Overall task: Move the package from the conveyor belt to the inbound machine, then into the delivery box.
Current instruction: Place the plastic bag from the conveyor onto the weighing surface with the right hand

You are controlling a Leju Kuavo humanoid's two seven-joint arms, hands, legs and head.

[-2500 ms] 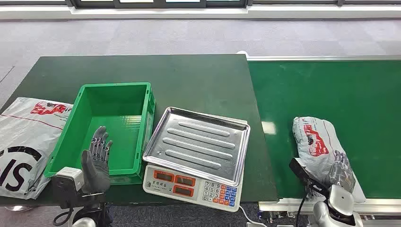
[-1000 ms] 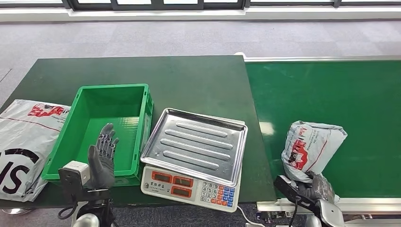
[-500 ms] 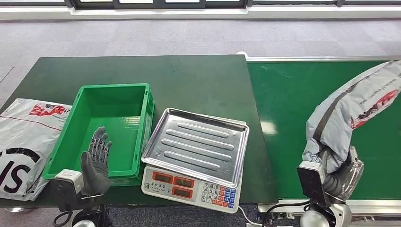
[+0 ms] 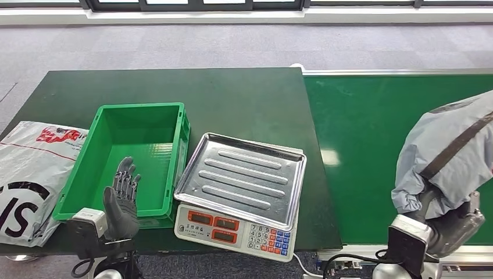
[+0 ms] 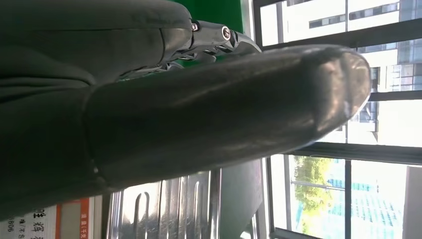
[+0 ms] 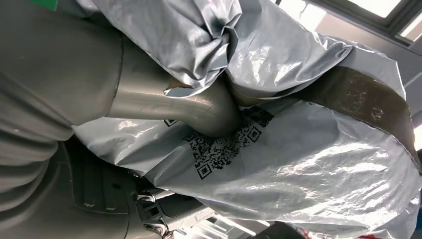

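The package [image 4: 450, 154], a grey poly bag with a dark tape band, is hanging above the belt [image 4: 372, 151], clear of its surface at the right side of the scene. Your right hand [image 4: 450, 224] is gripping it from below; in the right wrist view the thumb is pressing into the film beside a printed code patch [image 6: 224, 149], and the fingers are closing under the bag. Judge the pick as done: the package is off the belt and neither placement is made yet.

The scale [image 4: 241, 189], serving as the inbound machine, is sitting on the tabletop [image 4: 244, 99] just left of the belt, and its steel tray is carrying nothing. The green bin [image 4: 96, 168] beside it is also holding no package. Your left hand [image 4: 121, 200] is hovering at the bin's near rim with fingers spread, holding nothing. A second bag [image 4: 29, 174] is lying left of the bin.

Two steps are remaining: scale, then bin.
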